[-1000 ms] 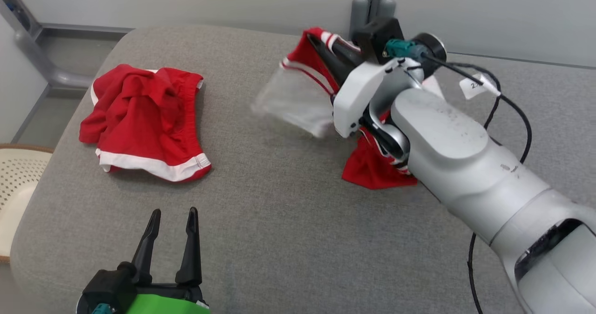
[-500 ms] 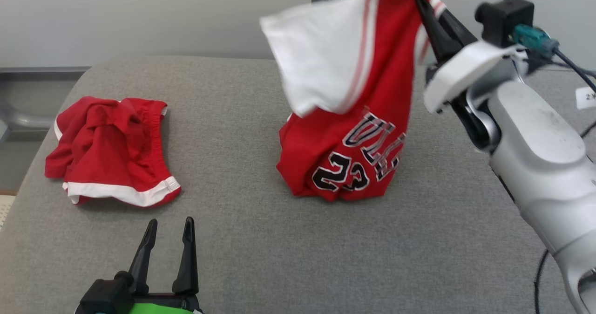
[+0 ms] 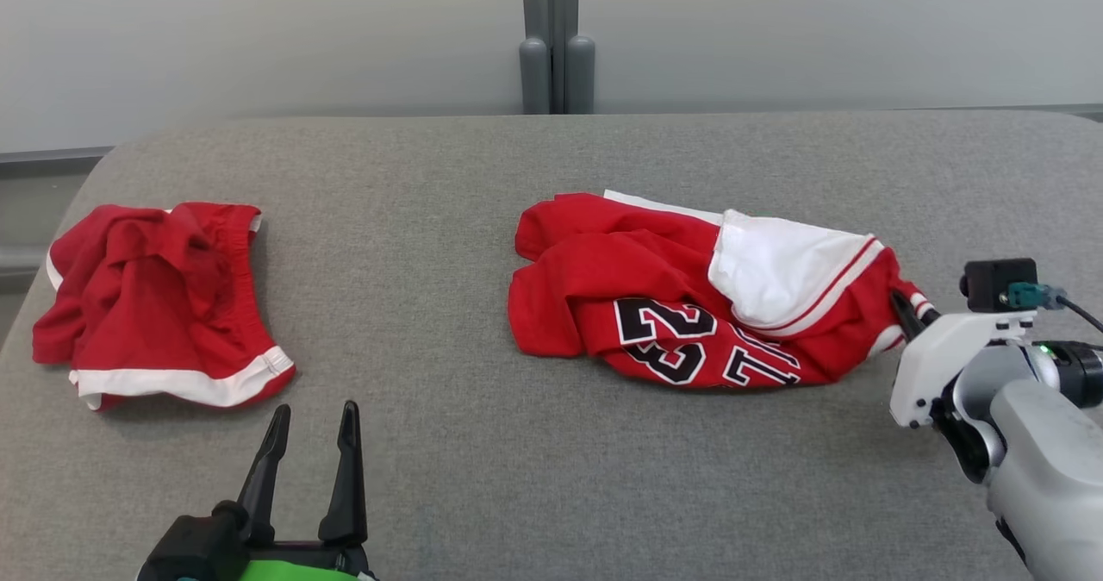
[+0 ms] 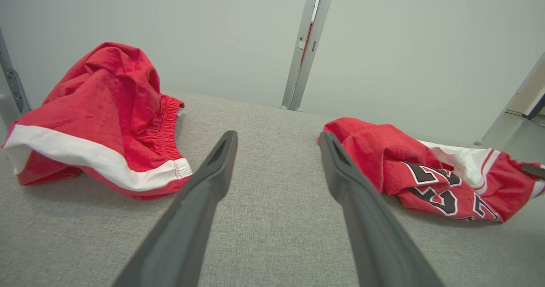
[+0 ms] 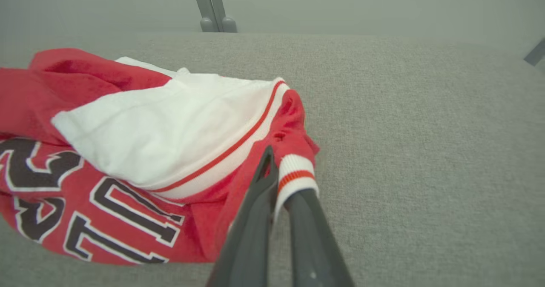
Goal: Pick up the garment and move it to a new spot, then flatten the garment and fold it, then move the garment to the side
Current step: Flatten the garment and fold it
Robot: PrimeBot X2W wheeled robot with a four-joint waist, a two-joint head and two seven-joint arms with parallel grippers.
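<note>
Red jersey [image 3: 595, 288] is lying crumpled, right claw [image 3: 906, 312] is pinching tight on its striped trim [image 5: 296, 174], left claw [image 3: 312, 415] is gaping empty; flattening next is likely needing both.

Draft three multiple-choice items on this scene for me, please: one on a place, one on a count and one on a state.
1. Where do the red shorts lie relative to the red jersey?
A. To the robot's left of it, apart
B. On top of it
C. To the robot's right of it

2. How many garments lie on the grey cushion?
A. One
B. Two
C. Four

3. What is the state of the right claw?
A. Wide open over bare cushion
B. Shut on the shorts
C. Shut on the jersey's striped trim

Answers:
1 A: bare cushion separates them in the head view.
2 B: the shorts and the jersey make two.
3 C: the right wrist view shows its fingers pinching the trim.
</note>
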